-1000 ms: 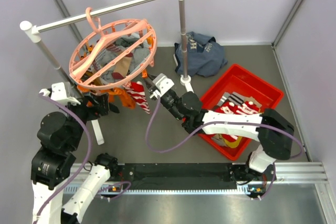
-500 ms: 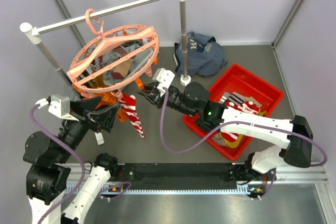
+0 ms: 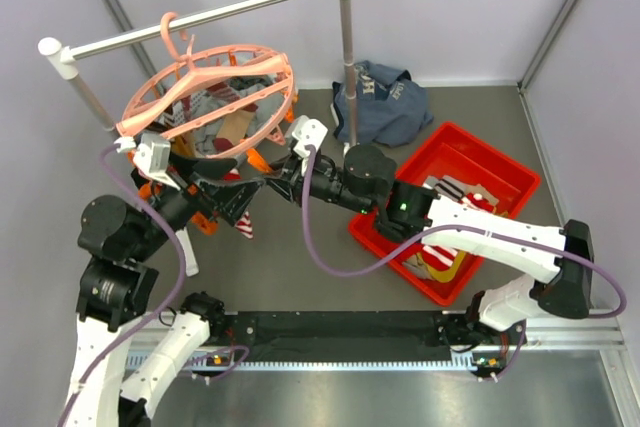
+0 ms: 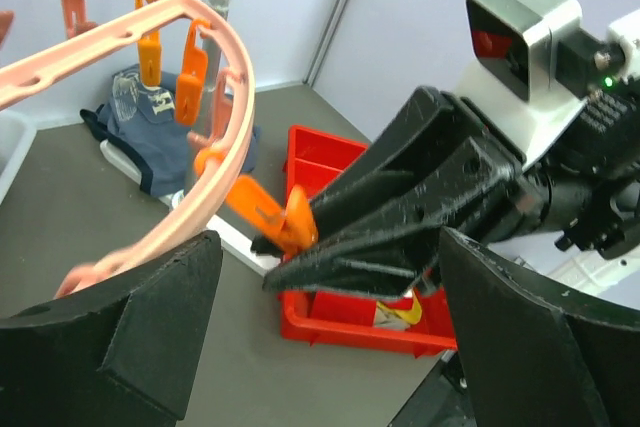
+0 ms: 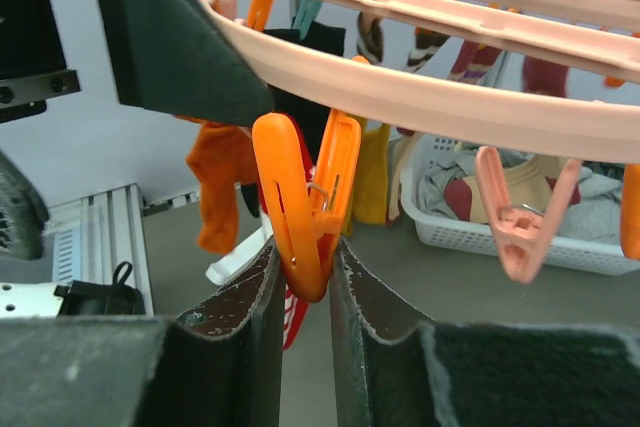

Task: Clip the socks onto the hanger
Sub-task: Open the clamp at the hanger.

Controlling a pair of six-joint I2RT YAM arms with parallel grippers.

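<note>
Hanger (image 3: pixel 232 48) hung by its hook on the rail stand (image 3: pixel 200 19), ring tilted. Both grippers sat under its near rim. In the top view the ring and the arms masked the tips, so only the wrist views showed the grip.

right gripper (image 5: pixel 305 267): clamped on one orange clip peg (image 5: pixel 305 197) hanging off the hanger rim, one finger touching each side of the peg's lower end. Couldn't tell whether the peg's jaws were sprung apart. The left wrist view showed the same peg pinched at the rim.

left gripper (image 3: pixel 232 187): fingers (image 4: pixel 130 337) spread wide just below the hanger rim, facing the right gripper. Both were cut off by the bottom of the frame.

Socks:
- red-and-white striped sock (image 3: pixel 243 222) hung below the hanger's near edge, upper part hidden behind the left arm. Which peg held it, couldn't tell.
- orange sock (image 5: pixel 215 187) hung under the hanger beside the clamped peg, partly behind a left finger.
- More fabric hung inside the ring, seen only through the crossbars and too cluttered to count.
- More socks lay in the red bin (image 3: pixel 490 152), well to the right of the hanger, partly covered by the right arm.

white basket (image 5: pixel 470 197) sat beneath the hanger, its near side partly hidden by a pink peg.
</note>
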